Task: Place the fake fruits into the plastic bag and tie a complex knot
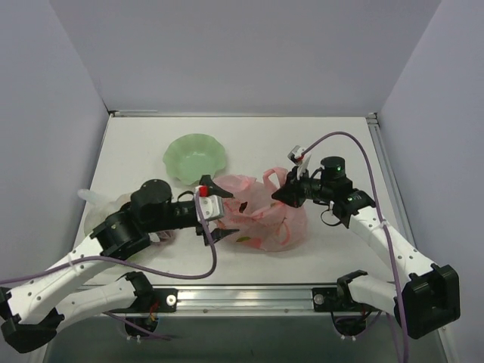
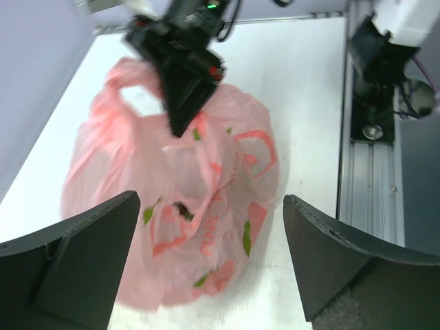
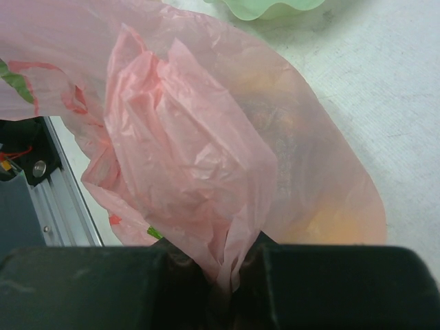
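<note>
The pink plastic bag (image 1: 261,215) lies on the table between my two grippers, full and crinkled, with one handle loop (image 1: 274,176) standing up. Through its skin in the right wrist view I make out an orange fruit (image 3: 330,220) and a dark one (image 3: 275,127); the other fruits are hidden. My right gripper (image 1: 280,197) is shut on a gathered fold of the bag (image 3: 199,165), pinched between the jaws (image 3: 230,275). My left gripper (image 1: 219,215) is open wide at the bag's left side; in its wrist view (image 2: 212,203) the bag (image 2: 199,206) lies ahead between the fingers, untouched.
A pale green scalloped bowl (image 1: 197,157) stands behind the bag and shows at the top of the right wrist view (image 3: 268,7). A whitish translucent thing (image 1: 92,199) lies under my left arm. The metal rail (image 1: 249,295) runs along the near edge.
</note>
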